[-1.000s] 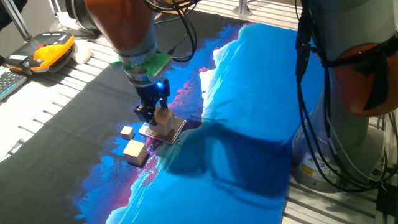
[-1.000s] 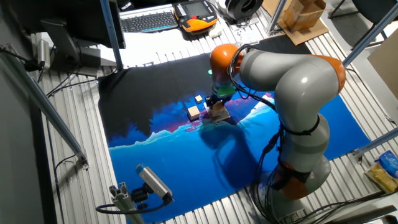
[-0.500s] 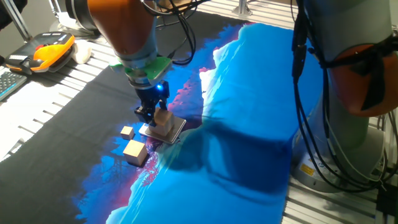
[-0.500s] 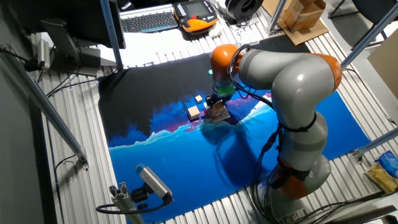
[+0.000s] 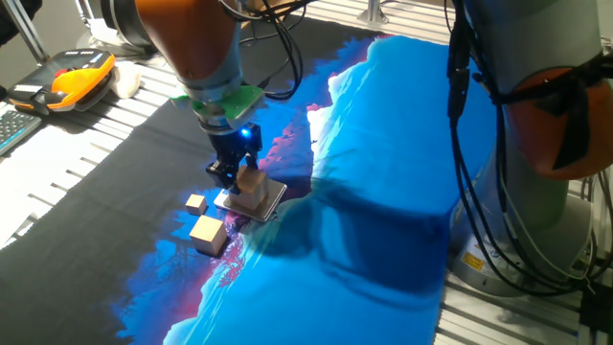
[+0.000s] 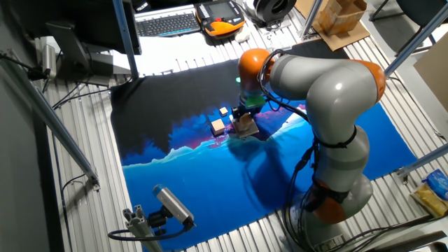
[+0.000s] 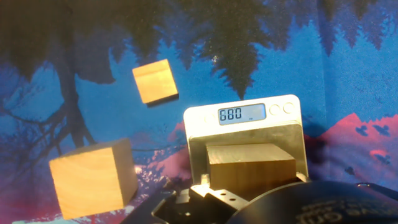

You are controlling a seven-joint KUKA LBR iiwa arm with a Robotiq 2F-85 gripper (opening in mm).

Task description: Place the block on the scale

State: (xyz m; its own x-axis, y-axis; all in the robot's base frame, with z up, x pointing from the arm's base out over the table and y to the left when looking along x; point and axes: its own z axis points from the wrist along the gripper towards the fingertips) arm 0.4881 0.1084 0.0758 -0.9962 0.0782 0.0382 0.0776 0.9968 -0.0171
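Hand view shows the block (image 7: 250,168) sitting on the dark plate of the scale (image 7: 199,134), directly below the lit display, which reads 680. Two other wooden cubes lie on the patterned cloth (image 7: 348,81) covering the counter: a larger-looking cube (image 7: 93,178) near the lens to the left and a small cube (image 7: 155,81) farther off. In one fixed view the hand (image 5: 239,178) hangs straight down over the block (image 5: 252,184) on the scale (image 5: 272,195), fingers either side of it; they still grip it. The block appears to be solid wood: rigid, light, not fragile, with smooth plain faces that could slip under light pressure. The best hold is judged to be on two opposite vertical faces, near mid-height, with the fingers square to them.
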